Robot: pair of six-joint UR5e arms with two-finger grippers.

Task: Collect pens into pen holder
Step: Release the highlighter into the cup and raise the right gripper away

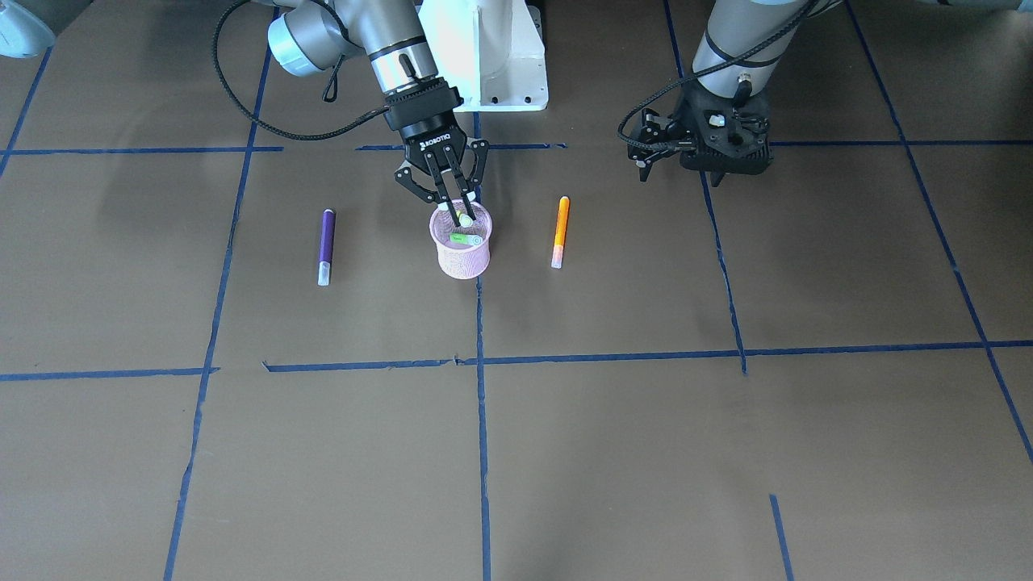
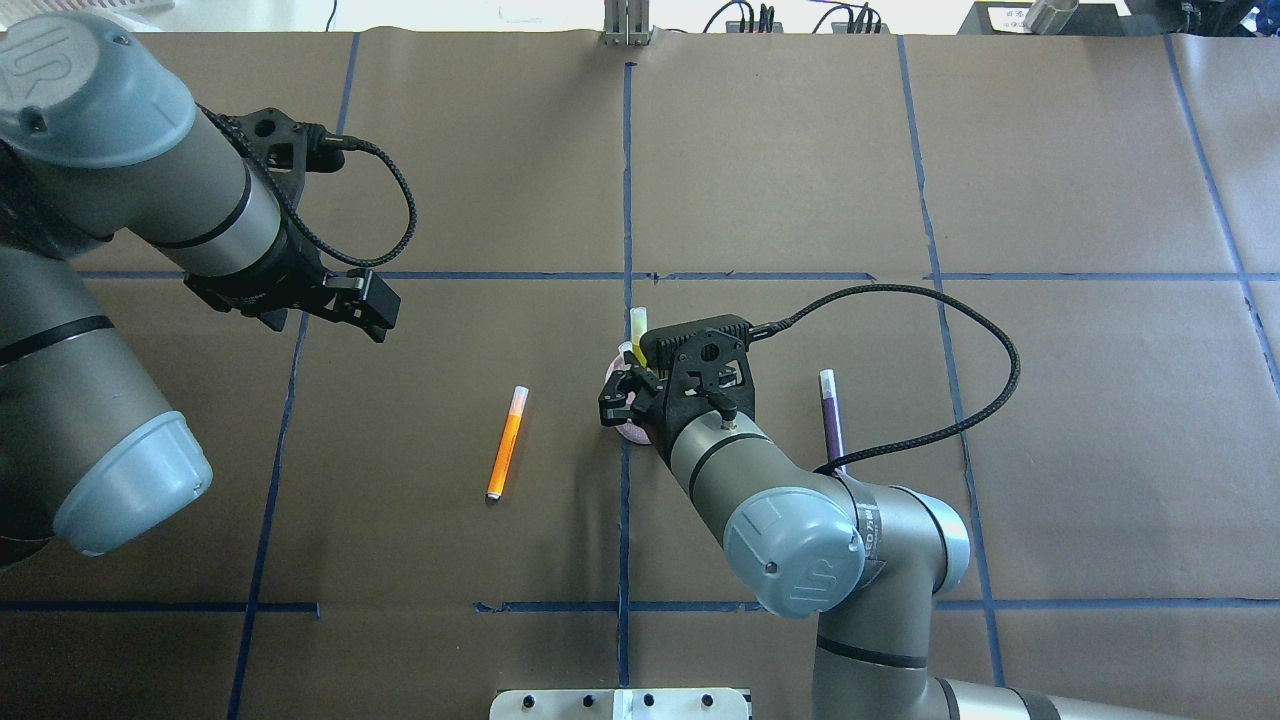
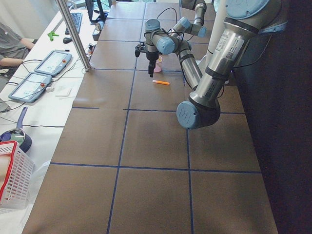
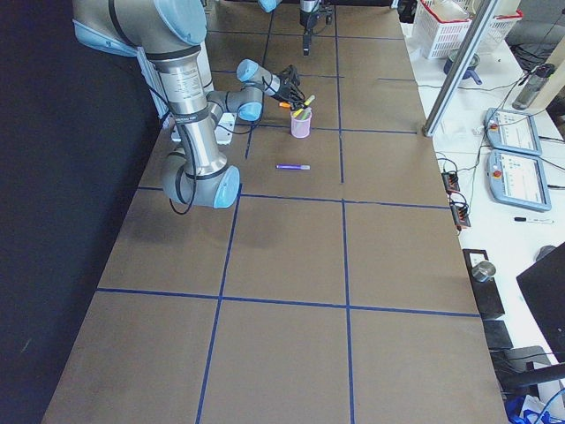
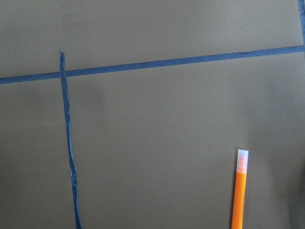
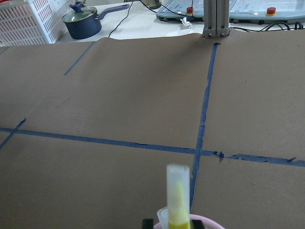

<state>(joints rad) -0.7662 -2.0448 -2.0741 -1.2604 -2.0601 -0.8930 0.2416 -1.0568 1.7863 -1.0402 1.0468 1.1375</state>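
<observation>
Facing the robot, the pink pen holder (image 1: pixel 464 258) stands mid-bench (image 1: pixel 646 452) with the green pen (image 1: pixel 466 218) slanting in it. The right end effector (image 1: pixel 462 211) is opening around that pen's upper part right over the rim, so the first deposit looks nearly finished but not fully let go. The purple pen (image 1: pixel 326 242) lies flat at 9 o'clock of the holder and the orange pen (image 1: pixel 560 230) at 3 o'clock, both well apart from it and untouched. From overhead those sides swap, and the left end effector (image 1: pixel 721 153) hangs away at about 10 o'clock of the orange pen; it is open. Its wrist camera catches the orange pen at 5 o'clock. I judge about a third done, with two pens left.
</observation>
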